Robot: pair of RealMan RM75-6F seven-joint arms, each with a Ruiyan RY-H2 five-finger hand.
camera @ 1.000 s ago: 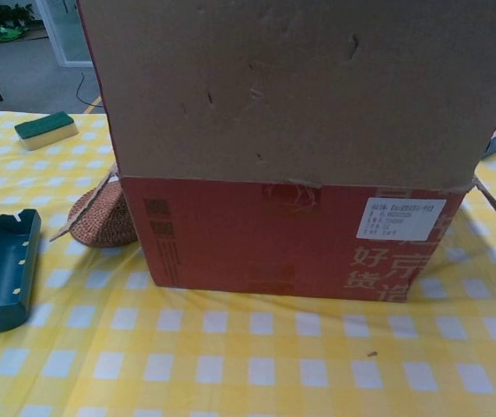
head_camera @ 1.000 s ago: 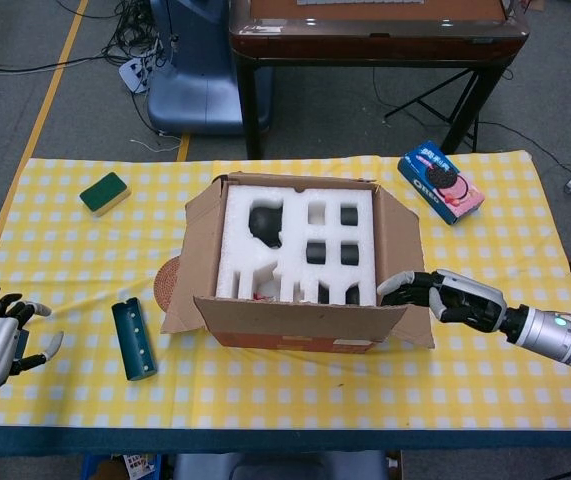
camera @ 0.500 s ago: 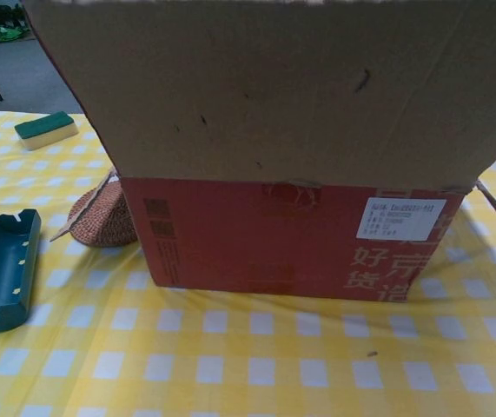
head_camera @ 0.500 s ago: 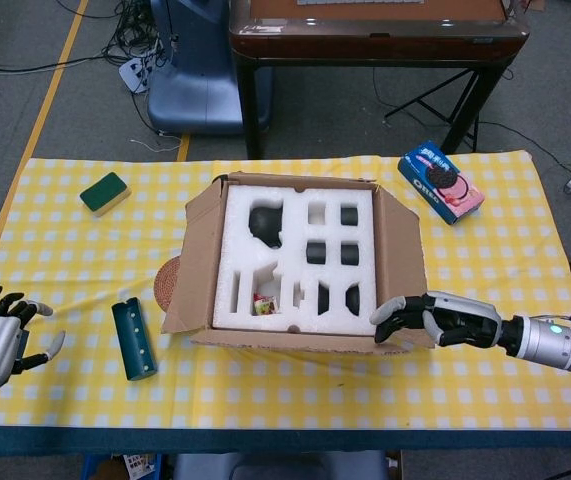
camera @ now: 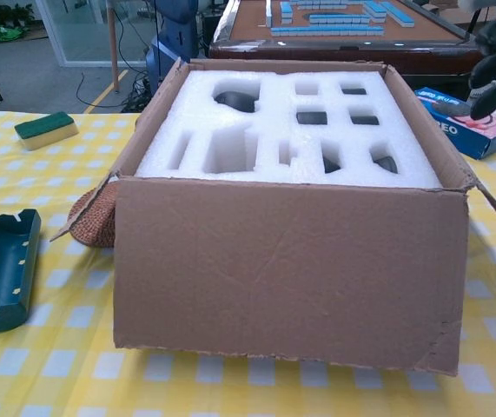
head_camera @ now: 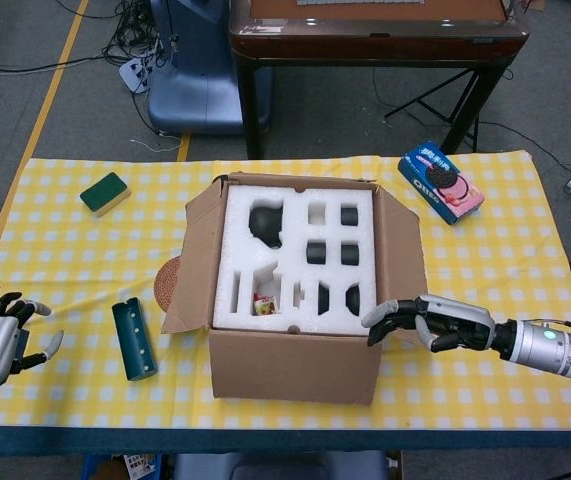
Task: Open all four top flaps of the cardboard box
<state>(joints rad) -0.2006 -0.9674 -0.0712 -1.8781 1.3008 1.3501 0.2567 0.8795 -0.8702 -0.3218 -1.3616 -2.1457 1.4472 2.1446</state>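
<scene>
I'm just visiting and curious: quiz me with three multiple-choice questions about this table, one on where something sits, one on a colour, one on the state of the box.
1. Where does the cookie box lie?
A. inside the cardboard box
B. on the table beyond the cardboard box's right side
C. beside the sponge

2. What colour is the foam insert?
A. white
B. black
C. blue

3. How does the near flap of the cardboard box lie?
A. closed over the foam
B. standing upright
C. folded down outside the front wall

Answers: 1 B, it rests on the checked cloth at far right. 2 A, white with dark cut-outs. 3 C, it hangs over the front.
</scene>
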